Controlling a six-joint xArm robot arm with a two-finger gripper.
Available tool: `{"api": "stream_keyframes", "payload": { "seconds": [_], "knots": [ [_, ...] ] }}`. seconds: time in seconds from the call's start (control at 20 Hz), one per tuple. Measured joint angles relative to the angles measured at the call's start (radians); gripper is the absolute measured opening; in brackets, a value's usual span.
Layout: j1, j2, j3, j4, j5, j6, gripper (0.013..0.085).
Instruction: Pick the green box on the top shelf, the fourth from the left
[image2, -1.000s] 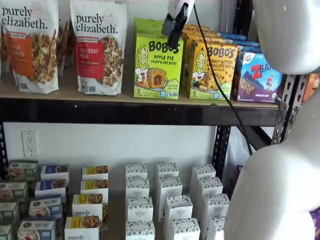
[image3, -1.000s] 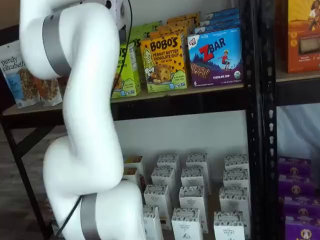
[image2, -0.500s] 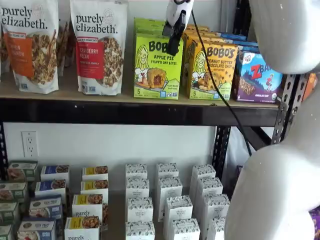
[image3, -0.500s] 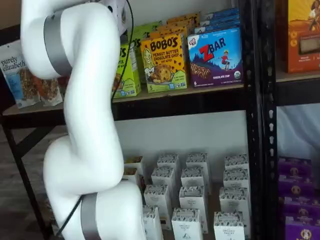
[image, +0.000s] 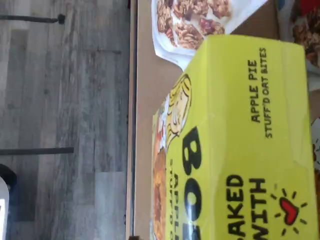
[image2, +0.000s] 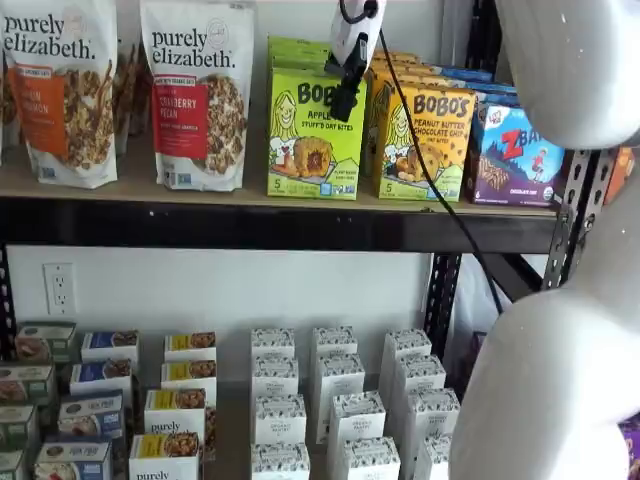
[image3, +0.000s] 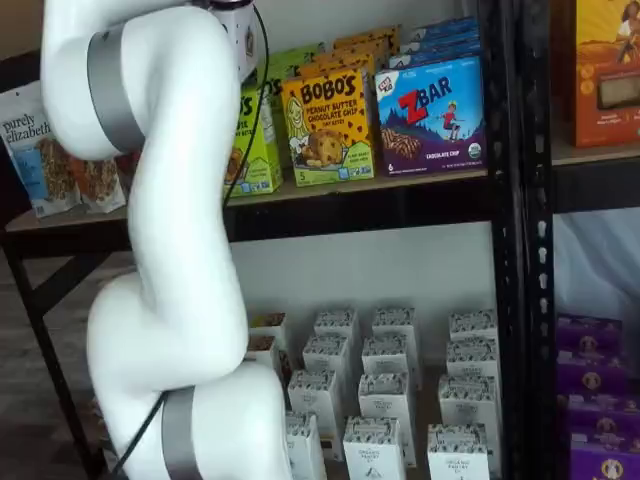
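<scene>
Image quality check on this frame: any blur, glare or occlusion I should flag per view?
Wrist view: turned on its side, the green box fills the right part of the frame, its near print soft and blurred. In a shelf view, sharp and evenly lit, the white arm blocks the right side, and the gripper overlaps the box print. In a shelf view, the arm hides most of the green box; no strong glare.
</scene>
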Motion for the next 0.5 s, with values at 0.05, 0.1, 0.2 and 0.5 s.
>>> {"api": "stream_keyframes", "payload": {
  "seconds": [0.05, 0.1, 0.2, 0.5],
  "knots": [
    [0.0, 0.0, 0.002, -0.002, -0.002, 0.0, 0.085],
    [0.0, -0.001, 0.005, -0.003, -0.005, -0.001, 0.081],
    [-0.002, -0.002, 0.008, -0.002, -0.009, -0.003, 0.077],
    [-0.01, 0.0, 0.006, 0.01, -0.009, -0.01, 0.065]
  ]
}}
